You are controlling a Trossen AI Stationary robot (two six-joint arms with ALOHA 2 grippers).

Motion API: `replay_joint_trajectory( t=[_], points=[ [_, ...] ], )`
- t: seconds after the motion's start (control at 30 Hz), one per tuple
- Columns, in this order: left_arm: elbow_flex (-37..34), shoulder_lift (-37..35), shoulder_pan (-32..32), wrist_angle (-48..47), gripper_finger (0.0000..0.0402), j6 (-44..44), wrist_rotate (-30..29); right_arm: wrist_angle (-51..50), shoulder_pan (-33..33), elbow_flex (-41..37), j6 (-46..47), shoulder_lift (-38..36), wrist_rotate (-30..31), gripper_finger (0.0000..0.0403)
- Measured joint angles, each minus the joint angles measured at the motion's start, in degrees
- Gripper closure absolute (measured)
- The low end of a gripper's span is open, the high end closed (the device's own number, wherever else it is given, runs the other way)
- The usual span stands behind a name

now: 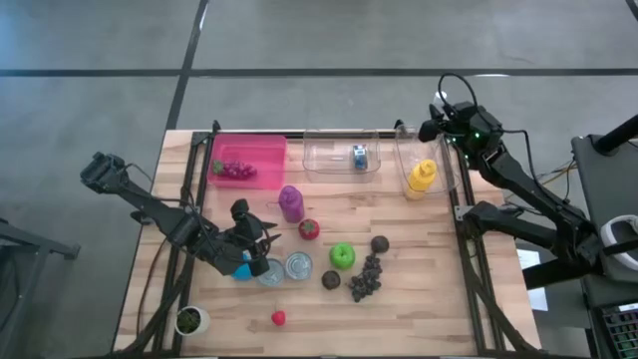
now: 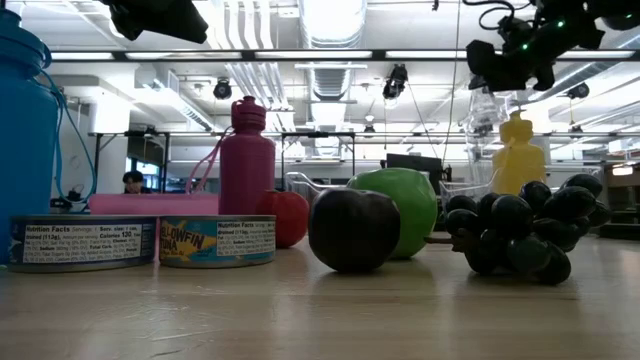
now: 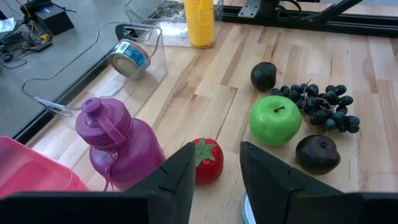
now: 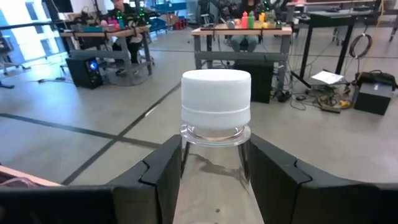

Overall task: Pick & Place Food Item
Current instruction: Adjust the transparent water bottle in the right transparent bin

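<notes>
A clear bottle with a white cap (image 4: pixel 216 99) is held between the fingers of the right gripper (image 1: pixel 436 128), clamped just below the cap, above the table's far right corner beside the clear bin (image 1: pixel 431 150) where a yellow squeeze bottle (image 1: pixel 422 178) stands. The bottle is judged light, stiff and slippery, so the neck under the cap is thought the safest place for a grip. The right arm is stretched from the right edge toward that far corner. The left gripper (image 1: pixel 261 239) is kept narrowly parted with nothing between its fingers, held well above the table near the front left, pointed at a red strawberry-like toy (image 3: pixel 207 160) beside a purple bottle (image 3: pixel 118 147). A green apple (image 3: pixel 275 120) and dark grapes (image 3: pixel 323 106) lie nearby.
</notes>
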Motion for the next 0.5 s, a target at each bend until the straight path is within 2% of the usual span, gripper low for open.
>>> replay_joint_trajectory(
  t=[0.5],
  points=[
    [0.0,0.0,0.0,0.0,0.0275,0.0,0.0,0.6,0.4,0.0,-0.2,0.9,1.9,0.0241]
  ],
)
